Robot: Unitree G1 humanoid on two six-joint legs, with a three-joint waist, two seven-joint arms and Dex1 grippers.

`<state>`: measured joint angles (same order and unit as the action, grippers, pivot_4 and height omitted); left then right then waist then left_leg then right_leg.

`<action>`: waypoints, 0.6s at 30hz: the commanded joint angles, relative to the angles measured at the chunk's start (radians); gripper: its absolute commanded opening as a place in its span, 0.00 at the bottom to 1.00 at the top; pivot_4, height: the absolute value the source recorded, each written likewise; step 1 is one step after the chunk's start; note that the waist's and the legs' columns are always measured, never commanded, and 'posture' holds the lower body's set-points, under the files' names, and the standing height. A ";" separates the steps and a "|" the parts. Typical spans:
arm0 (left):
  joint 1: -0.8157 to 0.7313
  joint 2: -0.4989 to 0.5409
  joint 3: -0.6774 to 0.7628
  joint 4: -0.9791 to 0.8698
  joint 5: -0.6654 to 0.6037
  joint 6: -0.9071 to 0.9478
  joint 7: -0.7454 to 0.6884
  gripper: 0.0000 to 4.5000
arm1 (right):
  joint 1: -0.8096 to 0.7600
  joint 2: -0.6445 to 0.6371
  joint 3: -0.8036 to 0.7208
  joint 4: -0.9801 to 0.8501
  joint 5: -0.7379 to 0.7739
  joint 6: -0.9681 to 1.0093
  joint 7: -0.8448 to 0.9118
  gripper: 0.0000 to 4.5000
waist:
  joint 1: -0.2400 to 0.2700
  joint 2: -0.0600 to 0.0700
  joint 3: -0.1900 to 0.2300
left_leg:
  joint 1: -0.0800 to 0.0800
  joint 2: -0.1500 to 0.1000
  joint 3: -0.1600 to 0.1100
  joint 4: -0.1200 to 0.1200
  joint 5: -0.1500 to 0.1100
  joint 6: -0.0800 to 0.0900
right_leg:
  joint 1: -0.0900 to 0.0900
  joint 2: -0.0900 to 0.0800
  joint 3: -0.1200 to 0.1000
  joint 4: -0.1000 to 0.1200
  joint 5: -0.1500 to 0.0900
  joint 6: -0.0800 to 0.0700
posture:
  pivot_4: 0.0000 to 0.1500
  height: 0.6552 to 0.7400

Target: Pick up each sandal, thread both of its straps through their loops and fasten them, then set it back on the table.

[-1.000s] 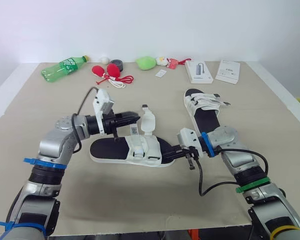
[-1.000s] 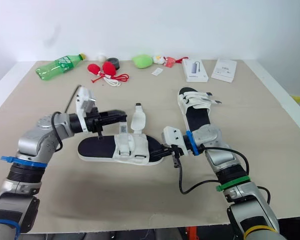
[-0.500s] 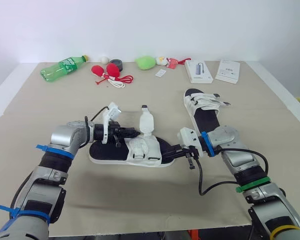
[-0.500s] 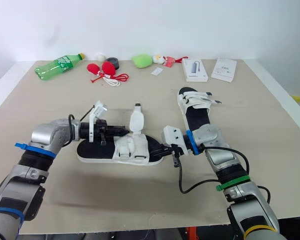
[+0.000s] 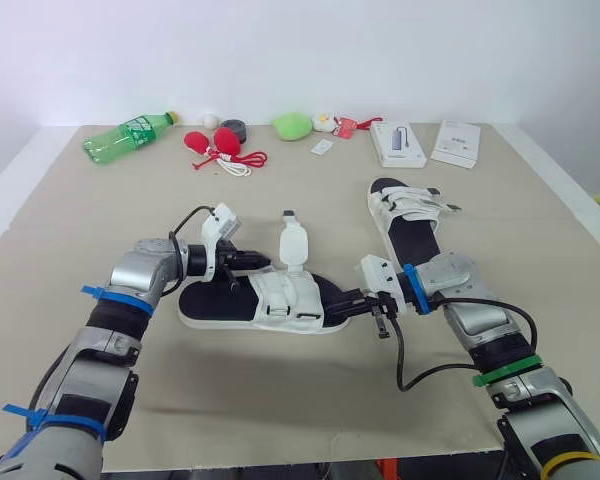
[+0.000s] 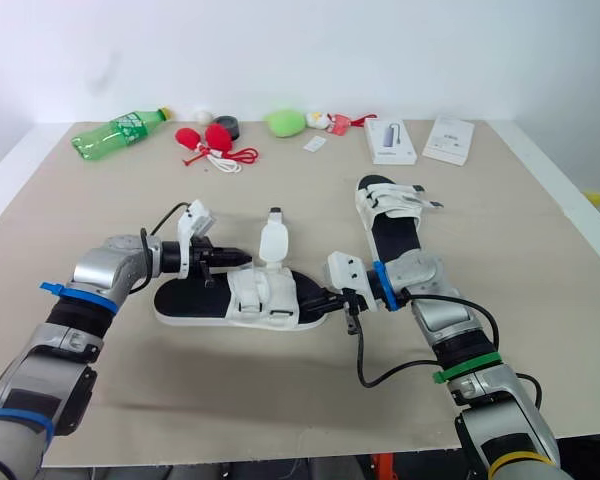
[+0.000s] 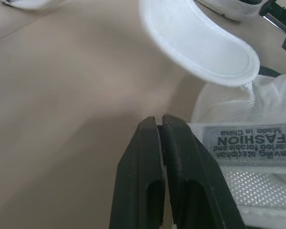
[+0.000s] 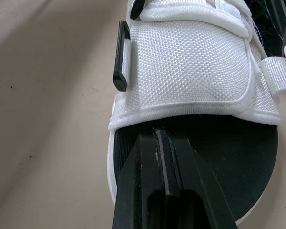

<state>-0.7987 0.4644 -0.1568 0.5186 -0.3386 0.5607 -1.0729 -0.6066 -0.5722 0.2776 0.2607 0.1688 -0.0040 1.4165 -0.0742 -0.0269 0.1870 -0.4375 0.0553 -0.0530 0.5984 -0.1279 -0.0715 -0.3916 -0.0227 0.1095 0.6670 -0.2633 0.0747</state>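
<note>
— Where is the sandal that's being worked on?

— The white sandal (image 5: 280, 298) lies flat on the counter (image 5: 280, 385), crosswise between the two sets of jaws, with one end toward each.

— And the left jaws?

— The left jaws are closed. Their fingers (image 7: 142, 183) are pressed together with barely a slit between them and nothing in it. The tips sit just beside a sewn label (image 7: 250, 141) reading "FASHION", at the edge of the mesh upper. Just past the tips, a loose strap flap (image 5: 294, 244) stands upright off the sandal.

— The right jaws?

— Closed as well, fingers (image 8: 144, 191) together and nothing held between them. The tips are over the black footbed (image 8: 224, 157) at the sandal's end, just short of a wide mesh strap (image 8: 181, 67) that lies flat across it. A black loop (image 8: 120, 56) sits at that strap's side. I cannot tell whether the tips press on the footbed.

— The other one?

— The second sandal (image 5: 412, 232) lies on the counter beyond the right jaws, well apart from the left jaws, with its straps lying across it.

— Anything else?

— Far past both jaws, at the counter's back edge, are a green plastic bottle (image 5: 127, 136) and two white boxes (image 5: 398, 143).
</note>
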 commanded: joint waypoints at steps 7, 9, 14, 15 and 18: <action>-0.185 -0.041 0.169 0.116 -0.105 0.130 0.013 0.46 | -0.006 -0.011 0.005 0.015 -0.024 -0.012 -0.004 0.00 | 0.000 0.000 0.001 | -0.002 -0.001 -0.002 0.000 0.001 -0.001 | -0.001 0.000 -0.002 0.000 0.000 0.001 | 1.00 1.00; -0.220 -0.044 0.172 0.151 -0.103 0.152 -0.005 0.66 | -0.003 -0.012 0.004 0.013 -0.024 -0.013 -0.006 0.00 | 0.000 0.000 0.001 | -0.002 -0.001 -0.002 0.000 0.000 -0.001 | -0.001 0.000 -0.002 0.000 0.000 0.001 | 1.00 1.00; -0.291 -0.059 0.110 0.270 -0.050 0.207 -0.064 0.99 | -0.002 -0.010 0.005 0.014 -0.025 -0.018 -0.010 0.00 | -0.001 -0.001 0.001 | -0.002 -0.002 -0.003 0.000 0.001 -0.001 | -0.001 0.000 -0.002 0.000 0.000 0.001 | 1.00 1.00; -0.303 -0.068 0.105 0.306 -0.035 0.202 -0.062 0.99 | -0.001 -0.009 0.005 0.013 -0.025 -0.018 -0.011 0.00 | -0.001 -0.001 0.001 | -0.002 -0.002 -0.003 0.000 0.001 -0.001 | -0.001 0.000 -0.002 0.000 0.000 0.001 | 1.00 1.00; -0.339 -0.098 0.104 0.404 -0.003 0.178 -0.057 0.99 | 0.005 -0.009 0.004 0.004 -0.023 -0.017 -0.017 0.00 | -0.001 -0.001 0.001 | -0.002 -0.002 -0.003 0.000 0.001 -0.001 | -0.001 0.000 -0.002 0.000 0.000 0.001 | 1.00 1.00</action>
<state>-1.0949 0.3820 -0.0520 0.8696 -0.3620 0.7598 -1.1216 -0.6072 -0.5724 0.2779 0.2627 0.1682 -0.0236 1.4128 -0.0751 -0.0275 0.1878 -0.4396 0.0534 -0.0562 0.5979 -0.1274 -0.0723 -0.3923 -0.0230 0.1071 0.6667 -0.2634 0.0759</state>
